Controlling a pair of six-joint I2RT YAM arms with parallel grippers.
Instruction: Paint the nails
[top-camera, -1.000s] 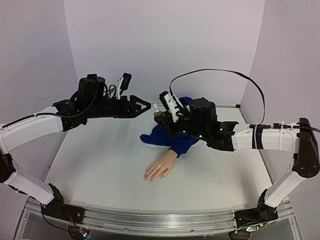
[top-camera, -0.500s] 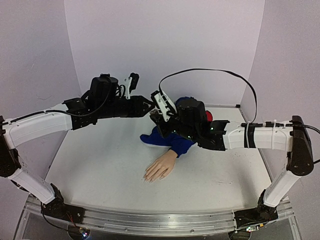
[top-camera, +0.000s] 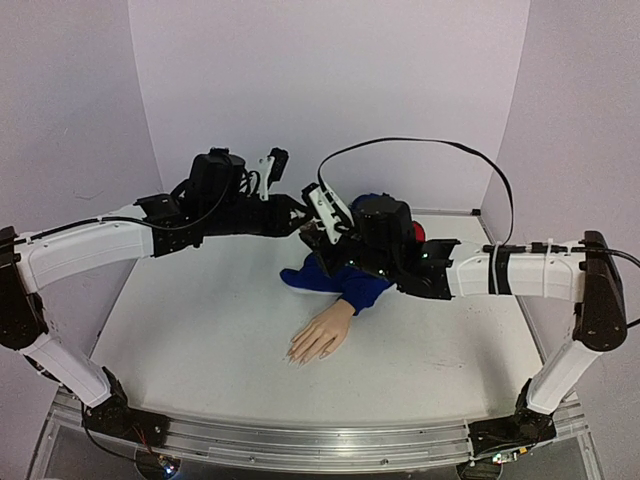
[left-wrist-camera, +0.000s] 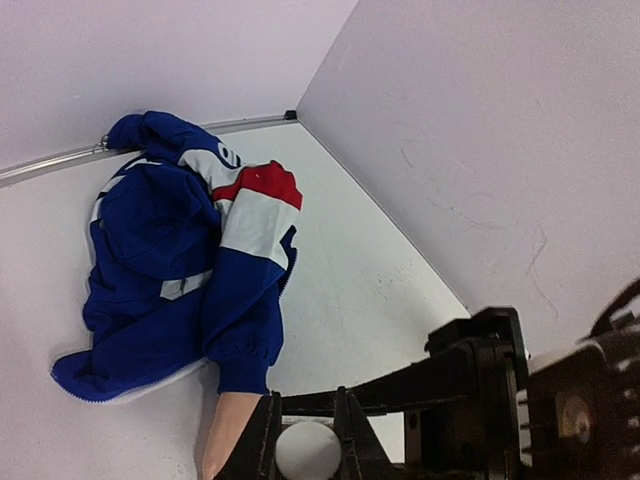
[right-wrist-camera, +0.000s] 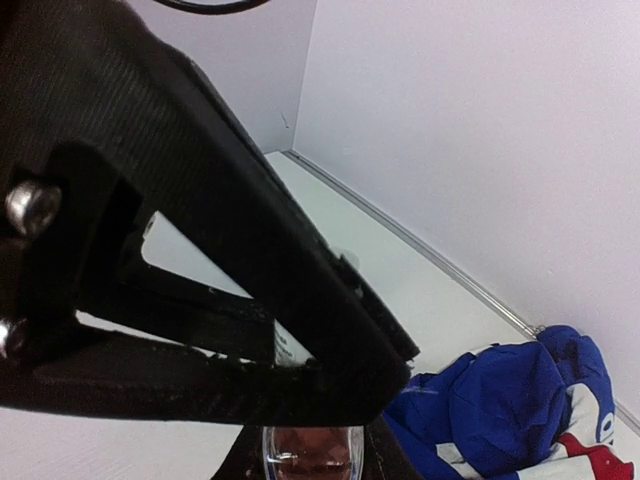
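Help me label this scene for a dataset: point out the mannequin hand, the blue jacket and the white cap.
mannequin hand (top-camera: 322, 338): top view, on the back of the hand.
blue jacket (left-wrist-camera: 150, 220): left wrist view, on its blue middle folds.
white cap (left-wrist-camera: 307, 450): left wrist view, on its round top.

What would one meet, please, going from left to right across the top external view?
Left arm's white forearm → left arm's black wrist → mannequin hand → right arm's black wrist → right arm's white forearm.

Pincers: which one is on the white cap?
The left pincer: its wrist view shows the round white cap inside it. The right pincer grips the clear bottle instead.
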